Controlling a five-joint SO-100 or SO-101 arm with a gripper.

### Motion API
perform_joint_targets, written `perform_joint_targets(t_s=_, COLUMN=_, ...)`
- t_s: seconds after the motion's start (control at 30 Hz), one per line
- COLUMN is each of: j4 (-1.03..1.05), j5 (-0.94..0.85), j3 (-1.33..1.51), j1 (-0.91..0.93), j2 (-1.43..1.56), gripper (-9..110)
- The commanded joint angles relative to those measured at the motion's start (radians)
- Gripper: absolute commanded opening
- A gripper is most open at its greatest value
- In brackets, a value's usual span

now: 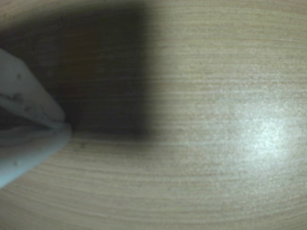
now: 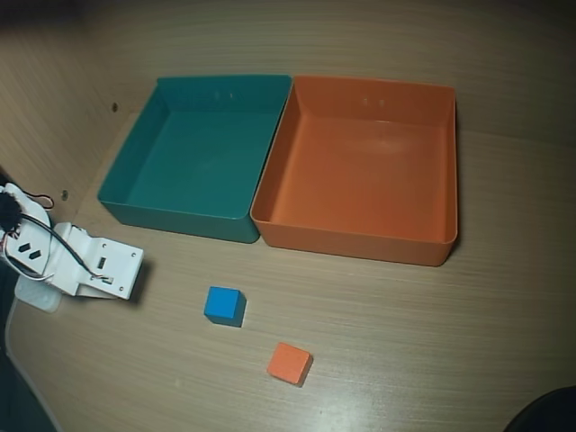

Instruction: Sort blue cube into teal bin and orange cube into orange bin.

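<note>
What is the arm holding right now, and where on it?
Nothing. The blue cube and orange cube both sit free on the table, apart from the arm. In the wrist view the fingers look closed together with nothing between them.

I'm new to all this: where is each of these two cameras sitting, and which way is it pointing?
Wrist view: rides on the arm, close above the wooden table, facing down; the pale pincer enters from the left edge.
Overhead view: fixed above, facing down on the teal bin, orange bin, blue cube and orange cube; the white arm shows at the left.
Shared: the table and parts of the arm; no cube or bin is identifiable in the wrist view.
</note>
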Motion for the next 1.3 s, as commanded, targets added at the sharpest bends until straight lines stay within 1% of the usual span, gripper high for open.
perform_joint_targets(t_s=0.0, j4=0.014, j5=0.015, j3=0.064, j1=-0.008, j2=0.005, gripper=-6)
perform_joint_targets(t_s=1.27, j4=0.015, j5=0.014, j3=0.064, j1=0.002, j2=0.005, gripper=-6)
